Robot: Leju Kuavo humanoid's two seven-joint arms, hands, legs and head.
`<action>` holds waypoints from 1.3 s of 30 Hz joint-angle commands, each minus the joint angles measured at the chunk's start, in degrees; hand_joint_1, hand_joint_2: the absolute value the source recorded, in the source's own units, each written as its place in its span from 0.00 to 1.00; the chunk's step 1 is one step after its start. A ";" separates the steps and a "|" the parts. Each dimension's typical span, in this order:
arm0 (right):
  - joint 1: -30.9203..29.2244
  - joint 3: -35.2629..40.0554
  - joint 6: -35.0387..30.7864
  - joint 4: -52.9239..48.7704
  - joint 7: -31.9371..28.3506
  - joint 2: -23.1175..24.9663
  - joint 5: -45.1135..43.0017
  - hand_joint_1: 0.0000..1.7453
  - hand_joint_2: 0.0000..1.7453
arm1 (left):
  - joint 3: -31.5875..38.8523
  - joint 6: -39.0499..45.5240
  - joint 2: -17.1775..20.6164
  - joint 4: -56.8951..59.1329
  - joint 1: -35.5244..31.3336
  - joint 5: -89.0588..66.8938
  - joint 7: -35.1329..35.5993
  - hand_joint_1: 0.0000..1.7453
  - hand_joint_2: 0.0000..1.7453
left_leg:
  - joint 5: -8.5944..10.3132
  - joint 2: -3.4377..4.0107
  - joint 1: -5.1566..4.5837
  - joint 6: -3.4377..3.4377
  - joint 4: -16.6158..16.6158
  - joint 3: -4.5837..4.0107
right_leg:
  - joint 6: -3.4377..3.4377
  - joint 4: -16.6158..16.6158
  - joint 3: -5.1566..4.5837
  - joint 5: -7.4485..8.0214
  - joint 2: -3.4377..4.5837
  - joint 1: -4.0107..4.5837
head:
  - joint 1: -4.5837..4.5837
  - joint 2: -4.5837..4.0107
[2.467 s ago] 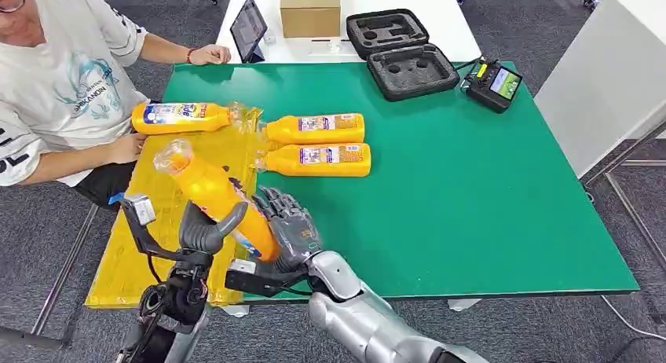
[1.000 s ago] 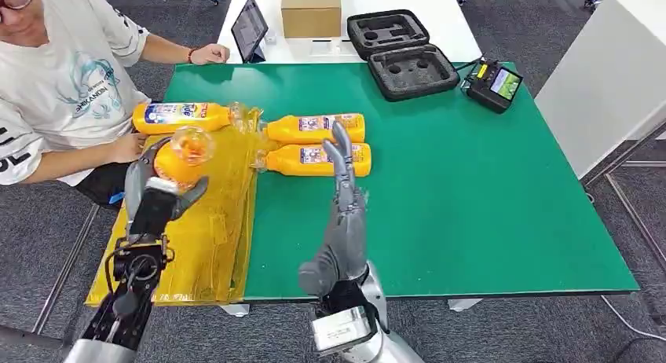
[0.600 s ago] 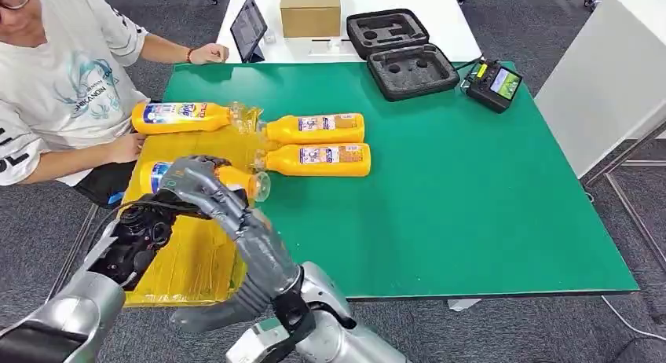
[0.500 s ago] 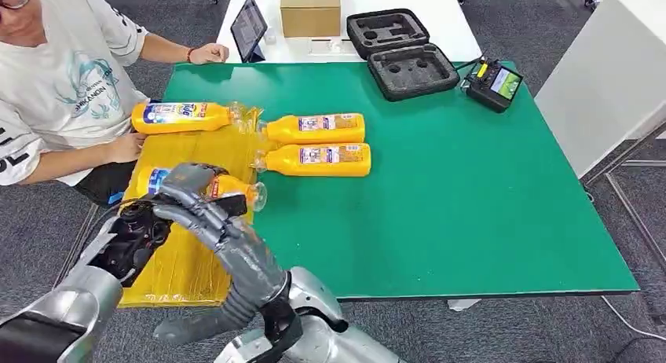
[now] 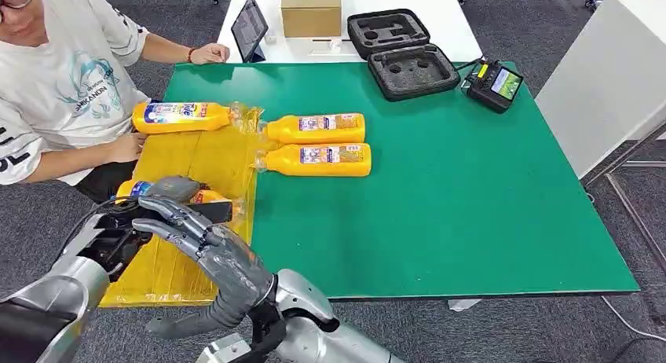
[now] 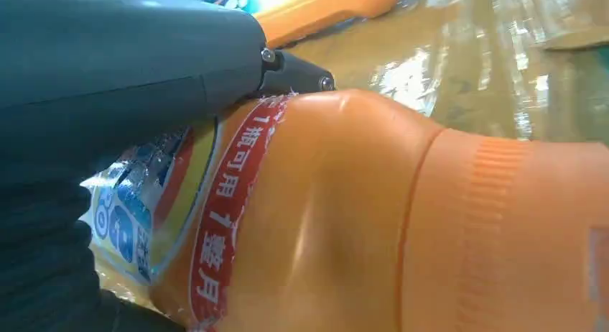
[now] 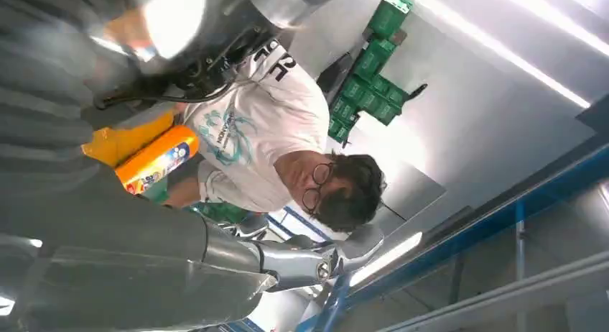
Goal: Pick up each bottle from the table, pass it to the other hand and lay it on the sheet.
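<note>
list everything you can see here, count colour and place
orange plastic bottles: four; one on the sheet's far end, two on the green mat beside the sheet, one held low over the sheet
crinkly yellow plastic sheet: one, left end of the table
green table mat: one, covers the table
black foam-lined case: one, open, far edge
black handheld controller with screen: one, far right corner
brown cardboard box: one, white table behind
dark tablet: one, propped beside the box
person in white t-shirt: one, seated at left
left hand: grips the bottle
right hand: dark grey, fingers spread, near the left hand
</note>
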 commanded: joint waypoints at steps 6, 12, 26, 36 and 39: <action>-1.71 1.26 -0.51 3.50 0.35 -1.08 0.12 0.00 1.00 | -1.06 -1.75 1.38 4.83 -2.49 1.04 1.45 1.00 1.00 | -0.06 0.04 0.05 -0.04 -0.02 0.15 | -0.04 -0.04 0.15 -0.03 0.08 0.04 | 0.02 0.00; -1.58 0.99 -0.61 3.74 0.38 -1.27 0.25 0.00 1.00 | 0.63 -4.80 0.52 6.18 -1.95 2.91 1.25 1.00 1.00 | -0.09 0.02 0.03 -0.05 -0.04 0.23 | -0.04 -0.05 0.22 -0.07 0.08 0.02 | 0.00 0.00; -1.72 0.50 0.82 3.99 1.49 -1.29 0.64 0.00 1.00 | 5.47 -10.35 -0.77 6.51 3.94 9.88 -2.36 0.00 1.00 | -0.09 0.11 -0.03 -0.05 -0.18 0.53 | -0.04 -0.14 0.47 -0.05 0.17 -0.04 | 0.00 0.00; -1.60 0.41 1.02 3.72 2.12 -1.04 0.99 0.00 1.00 | 10.66 -15.21 -1.24 5.43 6.18 18.28 -6.44 0.00 0.00 | -0.12 0.14 -0.04 -0.07 -0.23 0.83 | -0.05 -0.18 0.74 -0.05 0.22 -0.05 | -0.02 0.00; -1.55 0.45 0.97 3.79 2.19 -1.00 1.12 0.00 1.00 | 12.06 -15.69 -1.39 5.48 6.22 19.96 -6.96 0.00 0.00 | -0.11 0.10 -0.04 -0.08 -0.22 0.87 | -0.04 -0.17 0.78 -0.06 0.18 -0.05 | 0.00 0.00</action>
